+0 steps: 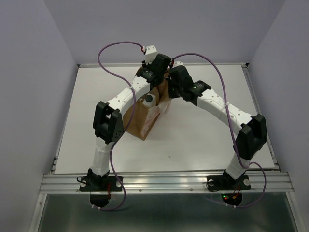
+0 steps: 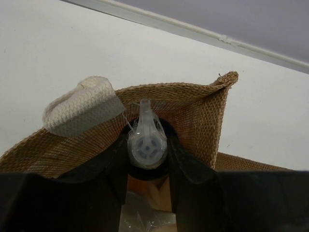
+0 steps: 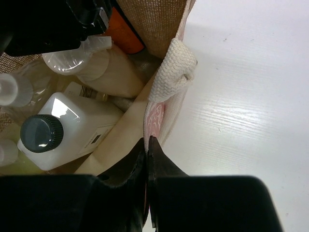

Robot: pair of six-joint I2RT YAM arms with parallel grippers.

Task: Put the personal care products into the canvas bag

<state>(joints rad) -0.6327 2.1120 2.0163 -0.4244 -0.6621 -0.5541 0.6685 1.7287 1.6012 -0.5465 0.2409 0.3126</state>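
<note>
The canvas bag [image 1: 140, 123] stands mid-table with its mouth open. My left gripper [image 2: 147, 162] hangs over the mouth, shut on the amber bottle; its white, plastic-wrapped cap [image 2: 147, 145] sits between the fingers, and its amber body [image 3: 128, 34] shows in the right wrist view. My right gripper [image 3: 147, 143] is shut on the bag's white, pinkish-red patterned rim [image 3: 155, 118]. Inside the bag lie the white squarish bottle [image 3: 82, 125] with a black cap, the beige-peach bottle [image 3: 113, 72] and, at the left edge, the pale yellow-green bottle [image 3: 12, 162], mostly hidden.
A white woven handle [image 2: 79, 106] droops over the bag's far rim; the other handle [image 3: 176, 67] hangs beside my right gripper. The white table [image 1: 207, 130] is walled at the back and sides. Both arms meet above the bag in the top view.
</note>
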